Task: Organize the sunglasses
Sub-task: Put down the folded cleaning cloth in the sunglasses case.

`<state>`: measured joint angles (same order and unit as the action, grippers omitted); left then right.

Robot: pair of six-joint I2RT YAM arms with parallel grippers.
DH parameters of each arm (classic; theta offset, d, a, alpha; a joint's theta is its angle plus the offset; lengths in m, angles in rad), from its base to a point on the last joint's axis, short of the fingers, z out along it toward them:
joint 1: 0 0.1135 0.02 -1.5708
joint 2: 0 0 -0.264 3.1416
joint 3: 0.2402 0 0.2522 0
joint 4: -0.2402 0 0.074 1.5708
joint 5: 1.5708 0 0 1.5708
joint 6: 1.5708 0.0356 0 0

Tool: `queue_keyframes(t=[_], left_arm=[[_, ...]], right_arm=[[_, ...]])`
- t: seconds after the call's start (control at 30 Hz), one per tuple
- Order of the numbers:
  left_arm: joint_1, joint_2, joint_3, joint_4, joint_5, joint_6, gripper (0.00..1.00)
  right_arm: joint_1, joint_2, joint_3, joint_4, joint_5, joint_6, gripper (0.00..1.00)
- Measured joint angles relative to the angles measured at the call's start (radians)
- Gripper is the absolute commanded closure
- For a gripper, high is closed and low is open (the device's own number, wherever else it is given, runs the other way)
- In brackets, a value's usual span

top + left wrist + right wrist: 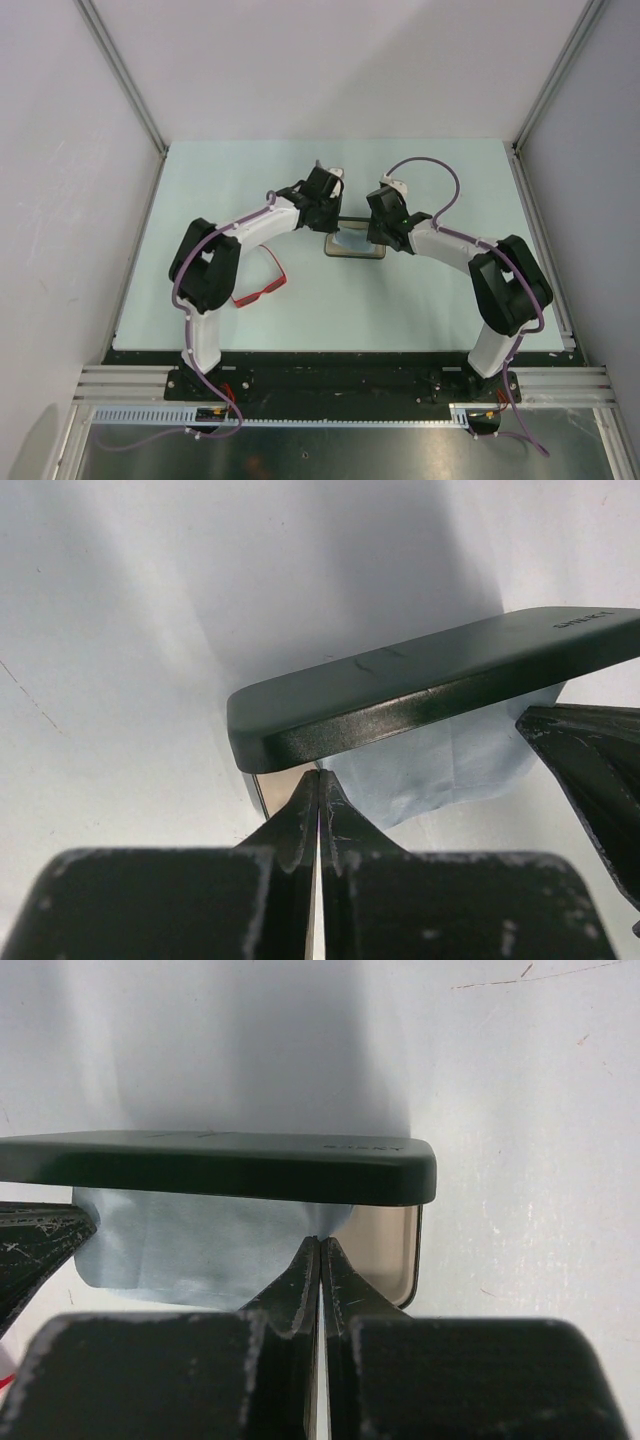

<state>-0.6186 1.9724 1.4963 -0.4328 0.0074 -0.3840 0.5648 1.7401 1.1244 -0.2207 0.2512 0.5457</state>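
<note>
a: how's the left gripper (318, 773)?
b: clamped tight, fingers pressed flat together, tips at the far left corner of the cloth in the open black case (420, 680).
a: and the right gripper (320, 1242)?
b: squeezed together too, tips against the edge of the pale blue cloth (190, 1240) lying in the case. can't tell if a fold is nipped.
a: the sunglasses (263, 290)?
b: on the table (420, 300), well apart from the case, by the left arm (212, 265), partly hidden under its elbow.
</note>
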Motion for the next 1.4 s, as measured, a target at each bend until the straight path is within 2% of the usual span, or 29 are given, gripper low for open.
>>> queue_keyframes(t=[1.4], left_arm=[[0.0,0.089,0.0,0.0,-0.005,0.0,1.0]], right_arm=[[-0.015,0.085,0.001,0.009,-0.004,-0.002,0.99]])
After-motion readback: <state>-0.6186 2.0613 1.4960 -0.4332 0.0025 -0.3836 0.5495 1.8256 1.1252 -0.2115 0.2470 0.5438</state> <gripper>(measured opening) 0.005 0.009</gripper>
